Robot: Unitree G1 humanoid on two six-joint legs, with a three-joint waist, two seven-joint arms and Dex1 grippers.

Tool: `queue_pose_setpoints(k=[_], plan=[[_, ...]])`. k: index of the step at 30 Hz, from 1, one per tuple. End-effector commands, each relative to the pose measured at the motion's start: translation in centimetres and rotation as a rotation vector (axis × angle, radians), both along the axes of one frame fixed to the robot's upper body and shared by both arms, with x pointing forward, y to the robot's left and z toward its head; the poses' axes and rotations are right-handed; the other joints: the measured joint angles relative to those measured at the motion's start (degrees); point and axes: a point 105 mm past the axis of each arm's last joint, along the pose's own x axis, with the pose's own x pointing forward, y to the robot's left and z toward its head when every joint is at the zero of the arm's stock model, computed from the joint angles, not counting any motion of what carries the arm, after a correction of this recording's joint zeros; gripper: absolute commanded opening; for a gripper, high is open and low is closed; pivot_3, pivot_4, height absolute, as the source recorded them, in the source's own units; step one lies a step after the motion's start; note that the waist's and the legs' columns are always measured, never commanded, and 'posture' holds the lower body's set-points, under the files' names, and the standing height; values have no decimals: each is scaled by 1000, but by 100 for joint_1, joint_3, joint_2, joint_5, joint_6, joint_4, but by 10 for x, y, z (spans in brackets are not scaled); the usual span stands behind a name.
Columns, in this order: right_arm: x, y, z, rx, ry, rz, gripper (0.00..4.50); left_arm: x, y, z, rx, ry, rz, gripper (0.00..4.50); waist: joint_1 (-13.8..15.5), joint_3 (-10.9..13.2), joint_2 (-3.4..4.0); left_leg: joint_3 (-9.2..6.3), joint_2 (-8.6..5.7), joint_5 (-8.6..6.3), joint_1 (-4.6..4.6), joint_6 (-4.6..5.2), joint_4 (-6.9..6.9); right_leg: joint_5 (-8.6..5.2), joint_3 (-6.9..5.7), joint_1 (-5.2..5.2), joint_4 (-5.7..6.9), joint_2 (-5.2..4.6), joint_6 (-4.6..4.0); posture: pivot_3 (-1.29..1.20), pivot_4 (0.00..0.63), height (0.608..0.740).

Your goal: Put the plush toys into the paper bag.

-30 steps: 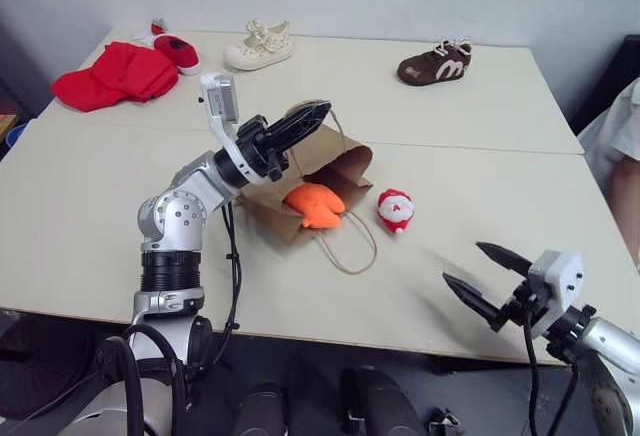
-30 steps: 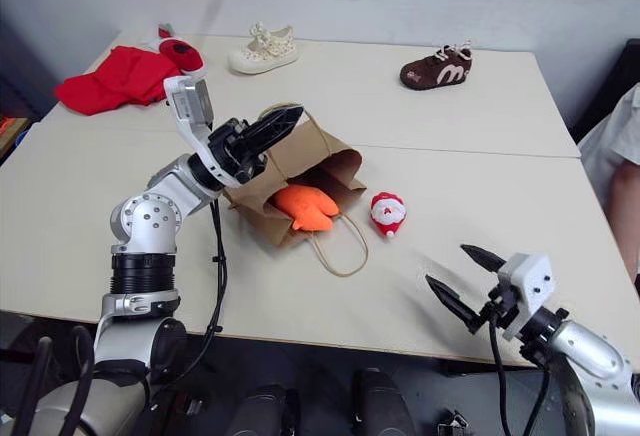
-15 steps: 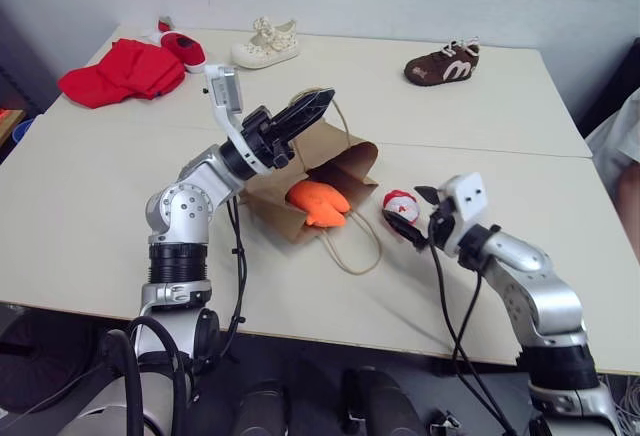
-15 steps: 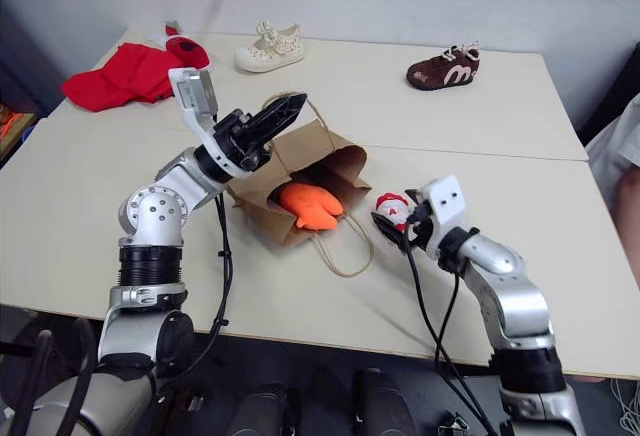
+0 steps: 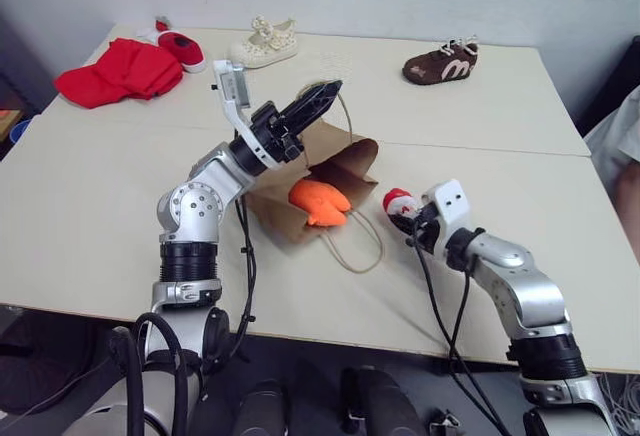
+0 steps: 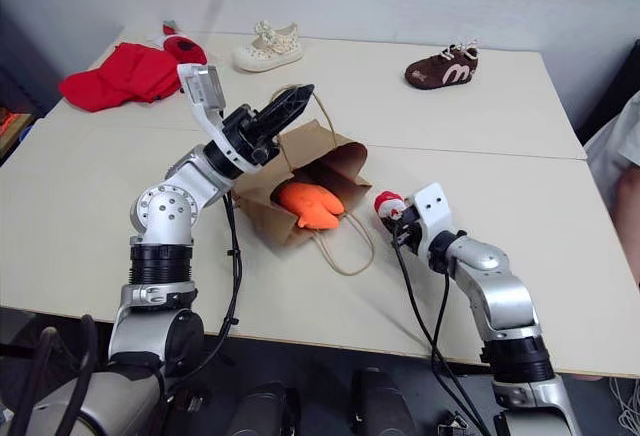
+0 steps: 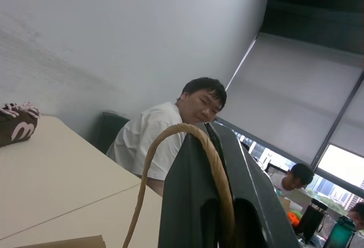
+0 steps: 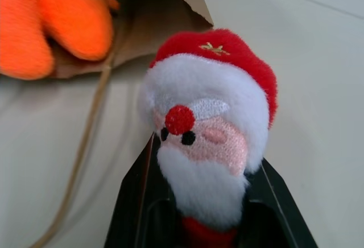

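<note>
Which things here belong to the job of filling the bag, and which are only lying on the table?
For the job:
- paper bag
- orange toy
- Santa toy

Lying about:
- red cloth
- red shoe
- cream shoe
- brown shoe

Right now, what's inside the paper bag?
The orange plush lies in the mouth of the paper bag, partly sticking out. The bag's walls cover anything deeper. The Santa is outside, between the right tool's fingers.

2 plush toys [image 5: 318,201] [image 8: 210,123], 1 paper bag [image 5: 345,161], 3 shoes [image 5: 440,61] [image 5: 262,44] [image 5: 181,48], 1 red cloth [image 5: 115,69]
</note>
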Motion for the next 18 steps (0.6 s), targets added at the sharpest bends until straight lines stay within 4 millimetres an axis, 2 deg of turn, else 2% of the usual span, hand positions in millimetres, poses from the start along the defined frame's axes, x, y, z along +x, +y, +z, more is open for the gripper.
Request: queue_pose_setpoints(k=[1, 3, 7, 13, 18], plan=[[-19, 28, 45, 109, -86, 142, 523, -6, 0, 18, -27, -45, -30, 0, -10, 0, 0, -3, 1, 0, 0, 0, 1, 0, -2, 0, 1, 0, 0, 0, 150, 740], [-15, 42, 51, 124, -78, 149, 523, -6, -1, 18, -23, -42, -36, 0, -42, 0, 0, -2, 2, 0, 3, -1, 1, 0, -1, 0, 3, 2, 0, 0, 150, 740], [6, 68, 47, 109, -50, 139, 522, -6, -4, 17, -7, -36, -51, 0, -62, 0, 0, -3, 2, 2, 6, -4, 0, 0, -1, 1, 7, 3, -1, 0, 150, 740], [35, 91, 34, 67, -6, 96, 522, -7, -9, 16, 2, -32, -73, 0, -56, 0, 0, -6, 0, 1, -6, -2, 4, 0, -5, -3, 4, -2, -1, 0, 150, 740], [60, 102, 40, 43, -40, 55, 522, -11, -14, 13, 22, -28, -111, 0, -94, 0, 0, -7, 1, 1, -9, -2, 3, 0, -7, -6, 13, -2, -1, 0, 150, 740]])
